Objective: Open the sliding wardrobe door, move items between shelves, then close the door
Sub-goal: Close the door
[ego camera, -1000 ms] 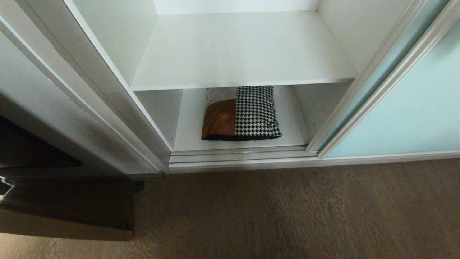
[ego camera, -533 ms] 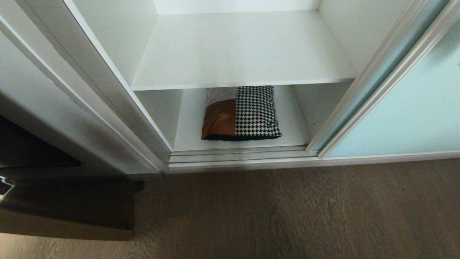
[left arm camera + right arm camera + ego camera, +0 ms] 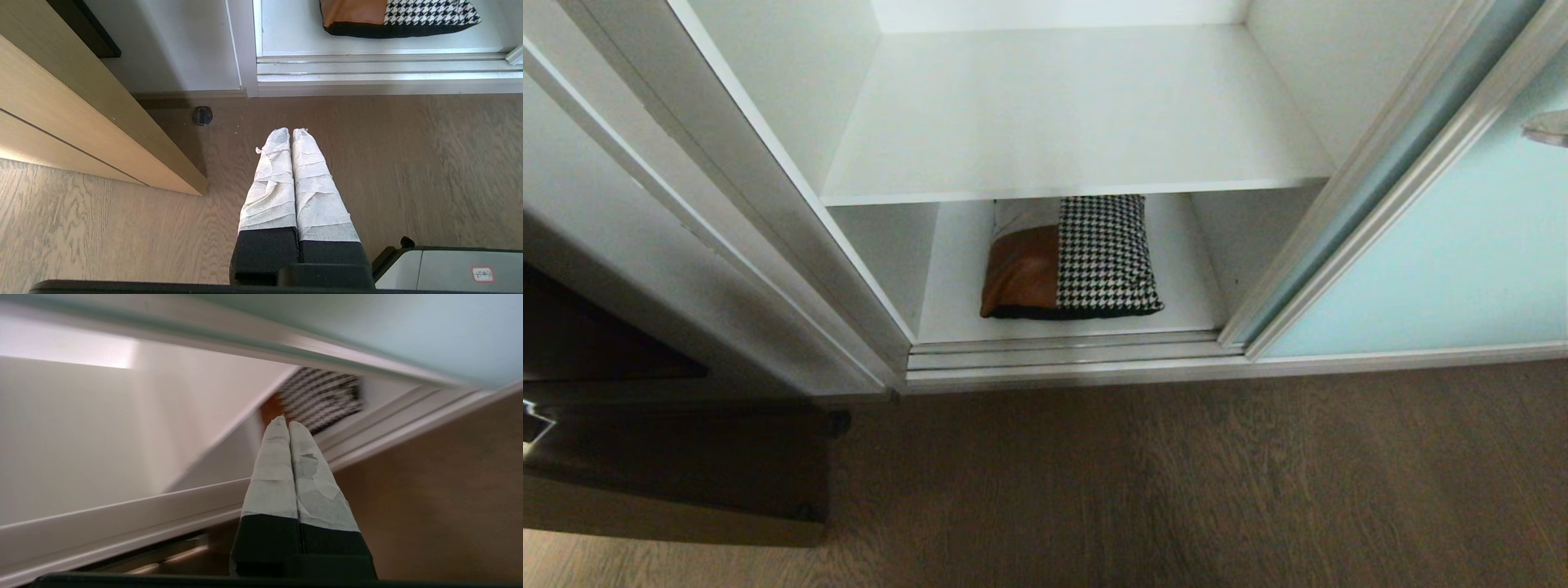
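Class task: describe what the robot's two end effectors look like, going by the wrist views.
Left end effector and right end effector match: two long tapering fingers wrapped in wrinkled whitish tape, set in black blocky bases. The right one's tape is torn in patches. No cables show.

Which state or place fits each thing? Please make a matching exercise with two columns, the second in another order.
1. cushion
2. sliding wardrobe door
3. left gripper
4. upper shelf

a. shut, above the wooden floor
b. pale aqua, slid aside to the right
c. bare white board
d. lying on the bottom shelf

Pairs: 1-d, 2-b, 3-a, 4-c
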Robot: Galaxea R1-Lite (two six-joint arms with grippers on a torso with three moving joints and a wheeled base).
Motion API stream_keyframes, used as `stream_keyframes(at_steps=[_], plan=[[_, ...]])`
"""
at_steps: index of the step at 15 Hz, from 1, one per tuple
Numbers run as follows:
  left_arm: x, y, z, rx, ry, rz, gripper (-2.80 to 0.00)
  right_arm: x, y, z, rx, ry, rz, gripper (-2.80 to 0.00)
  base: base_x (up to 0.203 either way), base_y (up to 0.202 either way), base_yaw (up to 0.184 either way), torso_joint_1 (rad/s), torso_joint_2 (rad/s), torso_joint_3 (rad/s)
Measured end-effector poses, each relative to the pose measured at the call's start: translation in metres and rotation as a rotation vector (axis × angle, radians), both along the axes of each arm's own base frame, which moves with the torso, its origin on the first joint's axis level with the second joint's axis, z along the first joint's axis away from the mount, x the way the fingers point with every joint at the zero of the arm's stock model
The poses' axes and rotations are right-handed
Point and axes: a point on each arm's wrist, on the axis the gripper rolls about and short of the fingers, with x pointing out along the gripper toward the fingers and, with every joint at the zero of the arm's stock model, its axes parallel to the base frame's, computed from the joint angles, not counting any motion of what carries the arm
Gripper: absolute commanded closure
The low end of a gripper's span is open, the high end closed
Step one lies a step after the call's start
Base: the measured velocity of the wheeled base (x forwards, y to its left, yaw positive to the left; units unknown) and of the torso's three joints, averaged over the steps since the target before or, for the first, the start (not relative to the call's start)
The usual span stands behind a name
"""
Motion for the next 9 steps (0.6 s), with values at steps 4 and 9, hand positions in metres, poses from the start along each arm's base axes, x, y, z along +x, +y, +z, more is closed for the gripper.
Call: stream_keyframes(at_steps=[4, 9], plan=[[0.0, 0.0, 0.0, 0.0, 0.0, 0.0, 0.0, 0.011, -0.014, 0.001, 0.03, -0.026, -0.02, 0.0, 0.0, 0.0, 0.0, 0.0, 0.0, 0.0], [0.0, 0.0, 0.0, 0.0, 0.0, 0.0, 0.0, 0.021, -0.039, -0.007, 0.045, -0.013, -0.018, 0.0, 0.0, 0.0, 0.0, 0.0, 0.0, 0.0]])
